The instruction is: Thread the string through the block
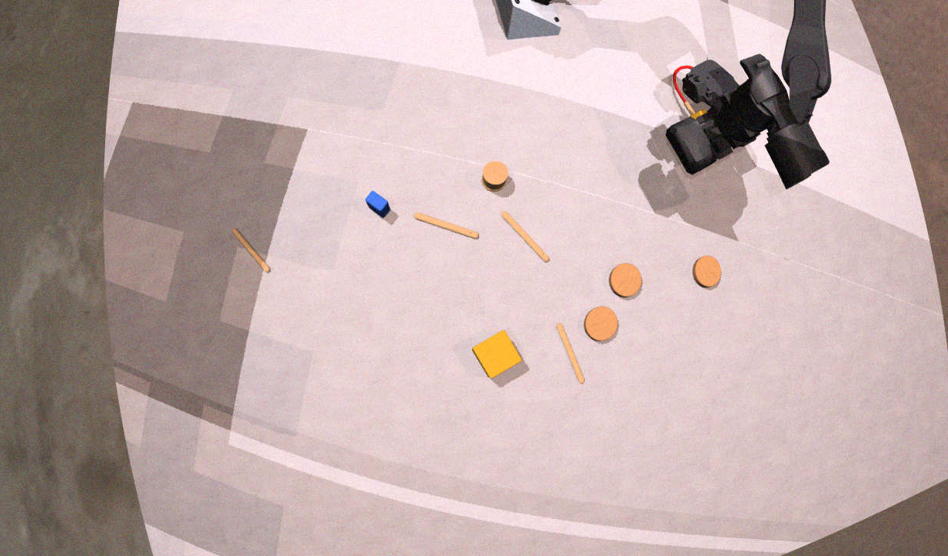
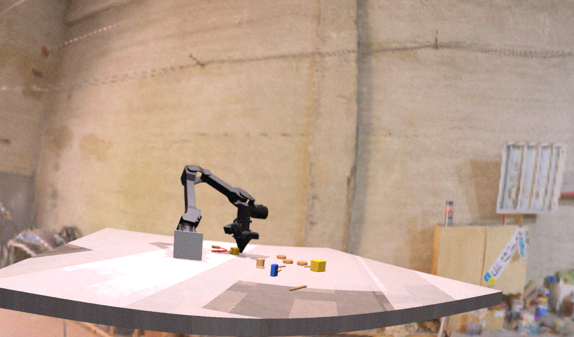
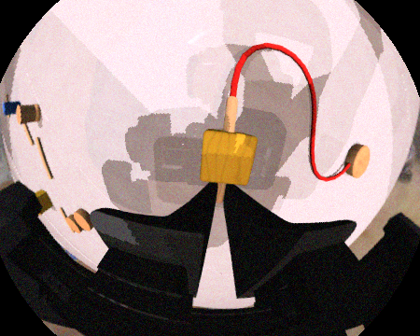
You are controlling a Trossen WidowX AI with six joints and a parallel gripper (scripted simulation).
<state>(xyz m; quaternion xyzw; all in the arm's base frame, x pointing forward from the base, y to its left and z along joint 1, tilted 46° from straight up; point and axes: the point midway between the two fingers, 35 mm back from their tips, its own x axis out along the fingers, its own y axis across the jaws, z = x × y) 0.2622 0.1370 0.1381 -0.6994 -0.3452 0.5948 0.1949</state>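
The end effector (image 2: pixel 242 251) (image 3: pixel 220 185) is clamped on the stick's (image 1: pixel 690 109) (image 3: pixel 231 114) tip, which pokes through the yellow block (image 1: pixel 698 114) (image 2: pixel 235 251) (image 3: pixel 229 157) on the tabletop (image 1: pixel 394 428) (image 2: pixel 134 289) (image 3: pixel 126 56); pulling crookedly could wedge the stick in the hole and drag the block along.

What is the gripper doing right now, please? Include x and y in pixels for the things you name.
Gripper (image 2: pixel 242 251) (image 3: pixel 220 185): closed, holding the end of the stick (image 3: pixel 231 114) (image 1: pixel 689 107) that pokes out of the yellow block (image 3: pixel 229 157) (image 1: pixel 698 113) (image 2: pixel 235 251).
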